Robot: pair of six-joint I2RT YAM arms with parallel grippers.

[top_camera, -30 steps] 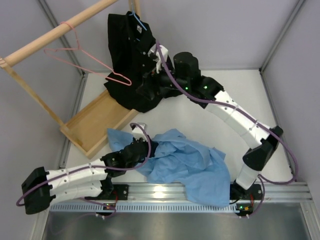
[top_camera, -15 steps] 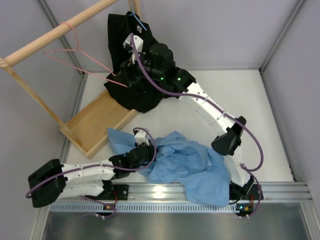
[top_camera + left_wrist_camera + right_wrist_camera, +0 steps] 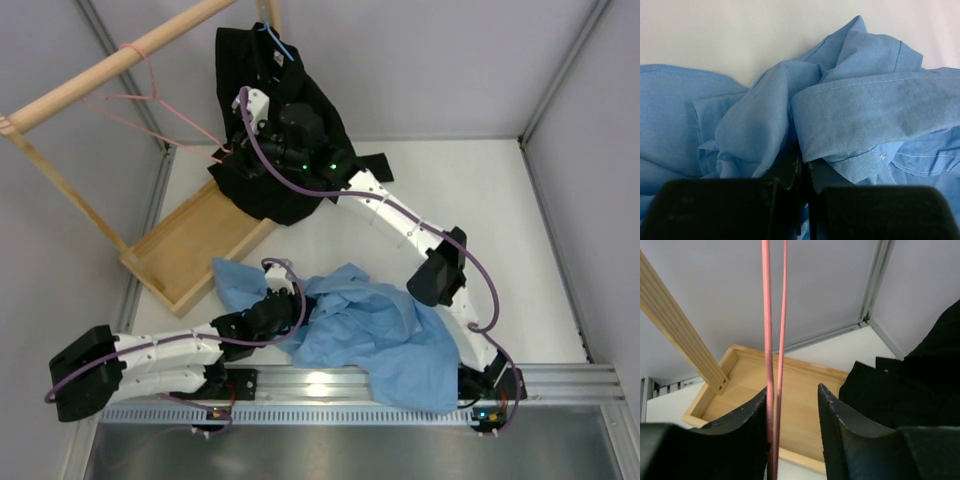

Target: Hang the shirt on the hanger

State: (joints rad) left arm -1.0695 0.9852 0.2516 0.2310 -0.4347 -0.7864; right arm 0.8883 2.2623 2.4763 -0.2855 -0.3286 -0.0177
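The shirt (image 3: 370,335) is clamped in the left gripper (image 3: 802,170), crumpled on the near desk (image 3: 480,200), while the hanger (image 3: 767,340), on the far-left rail (image 3: 120,62), is straddled by the parted right gripper (image 3: 791,390).

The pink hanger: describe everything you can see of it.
The pink hanger is thin wire, triangular with a hook top, and carries no garment. Its hook sits over the wooden rod at the far left, and its lower corner reaches toward the black shirt. In the right wrist view two of its strands run between the open fingers of the right gripper, close against one finger; contact cannot be confirmed.
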